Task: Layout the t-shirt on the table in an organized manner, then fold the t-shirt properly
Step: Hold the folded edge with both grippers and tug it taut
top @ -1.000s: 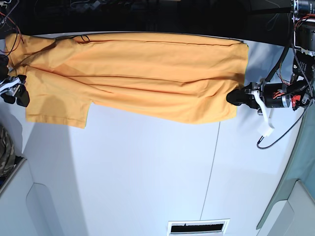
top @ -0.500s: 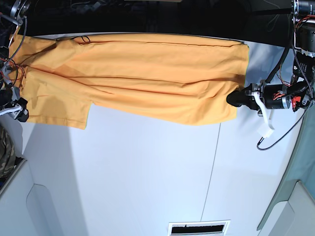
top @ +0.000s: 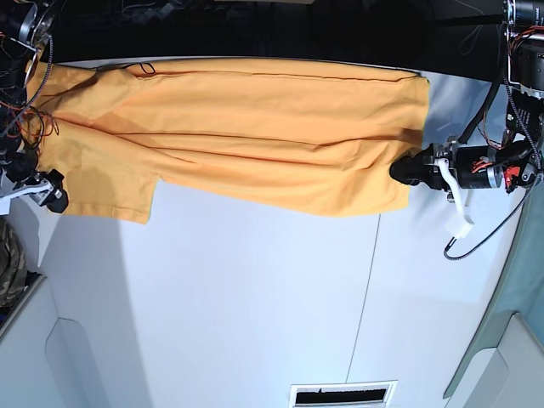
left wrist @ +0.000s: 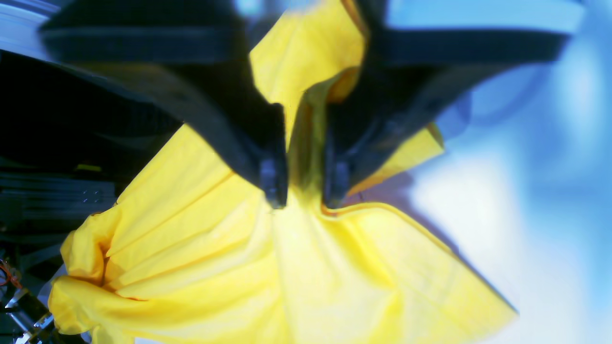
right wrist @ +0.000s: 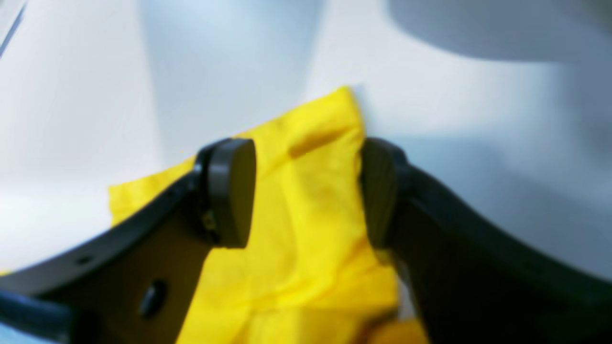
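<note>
The t-shirt [top: 246,136] lies stretched across the far half of the table [top: 255,297], running from nine o'clock to three o'clock along the twelve o'clock edge. At three o'clock the left tool [top: 399,170] sits at the shirt's hem corner, cloth between its fingers [left wrist: 270,177]. At nine o'clock the right tool [top: 51,194] sits at the sleeve end, its fingers [right wrist: 229,191] either side of the cloth. Toward six o'clock a vent slot [top: 342,393] is set in the table.

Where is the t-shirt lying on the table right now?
In the base view the t-shirt lies stretched along the far edge of the table, spanning from the right gripper at the view's left to the left gripper at its right.
</note>
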Controlling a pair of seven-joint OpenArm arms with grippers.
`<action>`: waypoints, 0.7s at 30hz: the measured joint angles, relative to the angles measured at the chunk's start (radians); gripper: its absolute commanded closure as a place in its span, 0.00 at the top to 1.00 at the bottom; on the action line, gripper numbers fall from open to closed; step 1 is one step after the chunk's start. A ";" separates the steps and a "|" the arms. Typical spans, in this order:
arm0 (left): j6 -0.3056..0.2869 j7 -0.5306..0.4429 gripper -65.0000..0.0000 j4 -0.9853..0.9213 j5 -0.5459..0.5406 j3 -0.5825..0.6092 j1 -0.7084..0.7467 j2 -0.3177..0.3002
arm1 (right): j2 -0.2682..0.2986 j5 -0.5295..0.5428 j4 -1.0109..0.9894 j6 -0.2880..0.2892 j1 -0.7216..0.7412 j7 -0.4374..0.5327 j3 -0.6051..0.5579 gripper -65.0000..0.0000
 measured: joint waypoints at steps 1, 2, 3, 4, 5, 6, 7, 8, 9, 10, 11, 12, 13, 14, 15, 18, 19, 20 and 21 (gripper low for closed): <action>0.000 0.000 0.31 0.000 0.000 0.000 0.000 0.000 | -0.002 0.000 0.001 0.001 0.000 0.001 -0.020 0.54; 0.000 -0.001 0.31 0.000 0.000 0.000 0.000 0.000 | -0.002 0.000 0.001 0.001 0.000 0.006 -0.037 0.54; 0.000 0.000 0.31 0.000 0.001 0.000 -0.003 -0.001 | -0.002 0.002 0.001 0.001 0.000 0.009 -0.053 0.54; 0.000 -0.003 0.31 0.000 0.002 0.000 -0.006 -0.001 | -0.002 0.004 0.002 0.001 0.002 0.012 -0.069 0.54; 0.000 -0.003 0.31 0.000 0.002 0.000 -0.009 -0.001 | -0.002 0.005 0.002 0.001 0.002 0.015 -0.083 0.54; 0.000 -0.004 0.31 0.000 0.001 0.000 -0.014 -0.002 | -0.002 0.005 0.002 0.001 0.003 0.014 -0.092 0.54; 0.000 -0.006 0.31 0.000 0.007 0.000 -0.017 -0.003 | -0.002 0.005 0.002 0.001 0.003 0.015 -0.097 0.54; 0.000 -0.007 0.31 0.000 0.022 0.000 -0.023 -0.003 | -0.002 0.007 0.002 0.002 0.003 0.014 -0.098 0.54; 0.000 -0.006 0.31 0.000 0.042 0.000 -0.029 -0.003 | -0.002 0.007 0.002 0.002 0.003 0.015 -0.098 0.54; 0.000 -0.006 0.31 0.000 0.058 0.000 -0.035 -0.003 | -0.002 0.007 0.002 0.002 0.003 0.015 -0.098 0.54; 0.000 -0.006 0.31 0.000 0.068 0.000 -0.042 -0.004 | -0.002 0.008 0.003 0.002 0.003 0.014 -0.098 0.54; 0.000 -0.006 0.31 0.000 0.074 0.000 -0.050 -0.007 | -0.002 0.007 0.003 0.002 0.003 0.014 -0.098 0.54; 0.000 -0.006 0.31 0.000 0.074 0.000 -0.060 -0.012 | -0.002 0.008 0.003 0.002 0.003 0.014 -0.098 0.54; 0.000 -0.006 0.31 0.000 0.079 0.000 -0.068 -0.019 | -0.002 0.008 0.003 0.002 0.003 0.014 -0.098 0.54; 0.000 -0.006 0.31 0.000 0.081 0.000 -0.078 -0.028 | -0.002 0.008 0.003 0.002 0.003 0.014 -0.098 0.54; 0.000 -0.050 0.31 0.000 0.117 0.000 -0.097 -0.048 | -0.002 0.007 0.003 0.003 0.003 0.014 -0.098 0.54; 0.000 -0.088 0.31 0.000 0.160 0.000 -0.100 -0.048 | -0.002 0.008 0.003 0.004 0.003 0.014 -0.098 0.54; 0.000 -0.133 0.31 0.000 0.202 0.000 -0.100 -0.048 | -0.002 0.008 0.003 0.004 0.003 0.014 -0.098 0.54; 0.000 -0.189 0.31 0.000 0.248 0.000 -0.097 -0.047 | -0.002 0.007 0.003 0.005 0.003 0.014 -0.098 0.54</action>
